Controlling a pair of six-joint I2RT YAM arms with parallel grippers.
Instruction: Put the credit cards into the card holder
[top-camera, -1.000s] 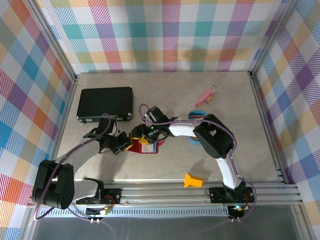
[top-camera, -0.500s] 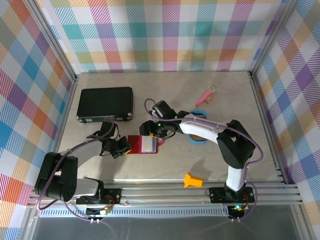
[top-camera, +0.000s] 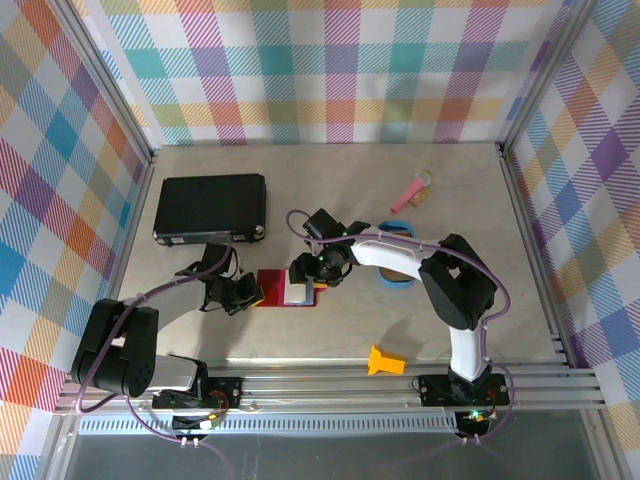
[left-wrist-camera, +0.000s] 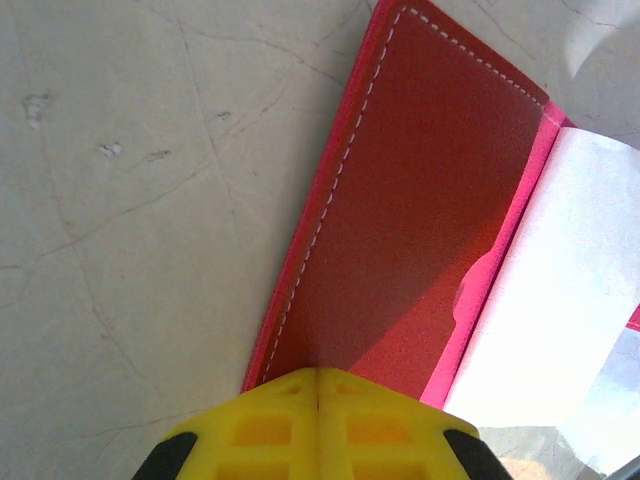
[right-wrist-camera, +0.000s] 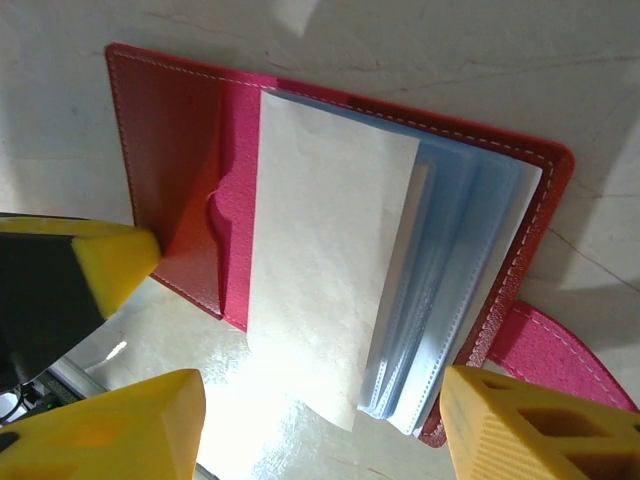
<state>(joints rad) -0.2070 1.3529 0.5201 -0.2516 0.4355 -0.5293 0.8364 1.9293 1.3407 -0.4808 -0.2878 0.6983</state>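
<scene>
The card holder lies open and flat on the table, dark red with a white leaf and grey-blue pockets; its closing tab sticks out on the right. My left gripper is shut, its yellow tips resting on the outer edge of the holder's red left flap. Just above the holder's right half hovers my right gripper, open, its fingers straddling the leaf and pockets without touching them. The credit cards are mostly hidden by the right arm; a tan patch shows in the blue tray.
A blue oval tray sits right of the holder, under the right forearm. A large black flat case lies at the back left. A pink object is at the back right, and an orange piece is near the front edge.
The holder, half lifted a second ago, now lies spread flat. My right gripper shifted to the right, over the pockets. The left gripper came down a little.
</scene>
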